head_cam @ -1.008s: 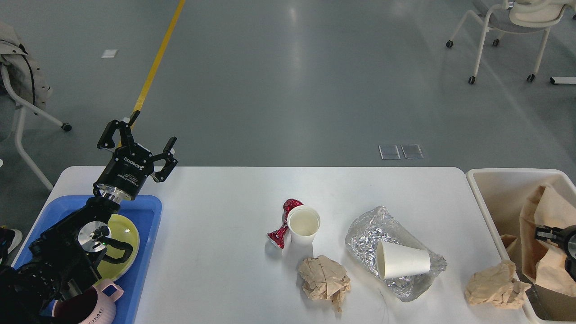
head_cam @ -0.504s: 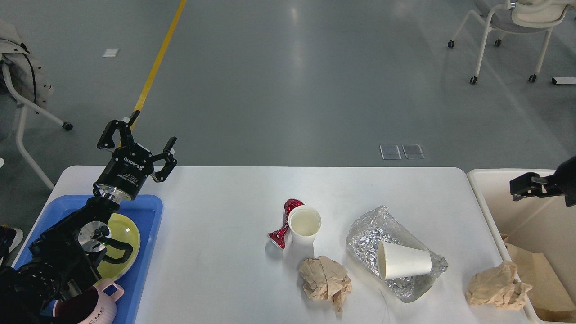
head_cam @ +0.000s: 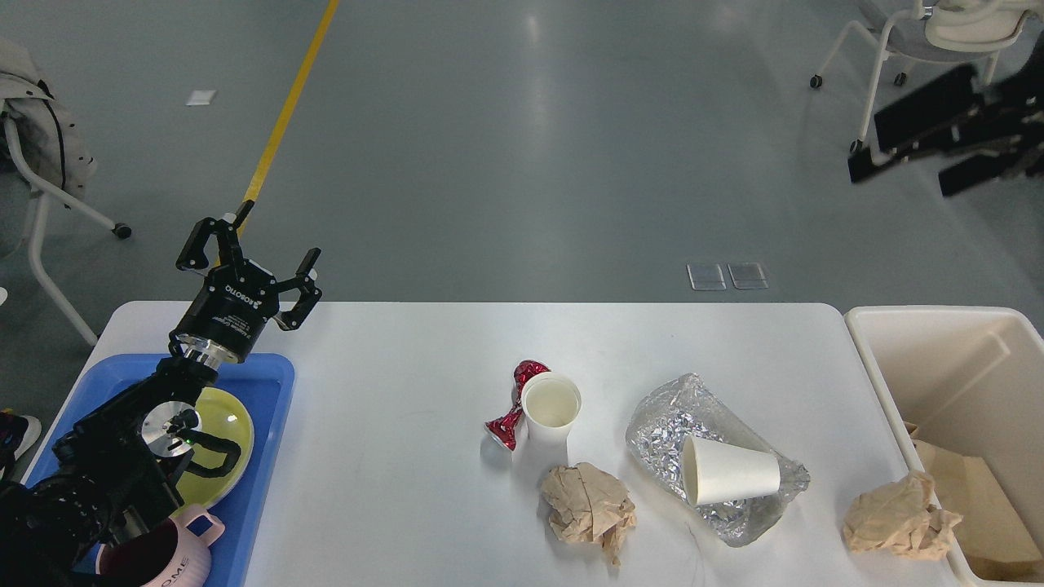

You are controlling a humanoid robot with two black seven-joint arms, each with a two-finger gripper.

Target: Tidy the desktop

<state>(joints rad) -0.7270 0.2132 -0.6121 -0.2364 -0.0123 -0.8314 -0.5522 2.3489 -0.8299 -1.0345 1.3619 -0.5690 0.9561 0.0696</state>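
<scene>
Litter covers the right half of the large white matte desktop [head_cam: 391, 456], a smooth rectangle with rounded corners filling the lower part of the view. An upright white paper cup [head_cam: 551, 407] stands touching a crushed glossy red foil wrapper [head_cam: 514, 405], pinched at its waist. Just in front of them lies a crumpled brown paper ball [head_cam: 589, 509]. To the right, a second white paper cup [head_cam: 726, 470] lies on its side atop a crinkled silver foil bag [head_cam: 693, 424]. Another crumpled brown paper wad [head_cam: 897, 517] sits at the desktop's right edge, against the smooth cream plastic bin [head_cam: 905, 359] that holds flat brown paper [head_cam: 975, 509].

On the left, a blue plastic tray [head_cam: 261, 383] carries a yellow-green round plate [head_cam: 232, 432] and a pink mug [head_cam: 175, 554]. The left gripper [head_cam: 247, 254] hangs above the tray's far corner, its 2 black fingers spread wide and holding nothing.

The right gripper [head_cam: 897, 143] shows as a dark motion blur high at the right; whether it is spread or clenched I cannot tell. Half a second ago it hovered low over the bin's far rim; it has since swung up and clear. Everything else sits unchanged.
</scene>
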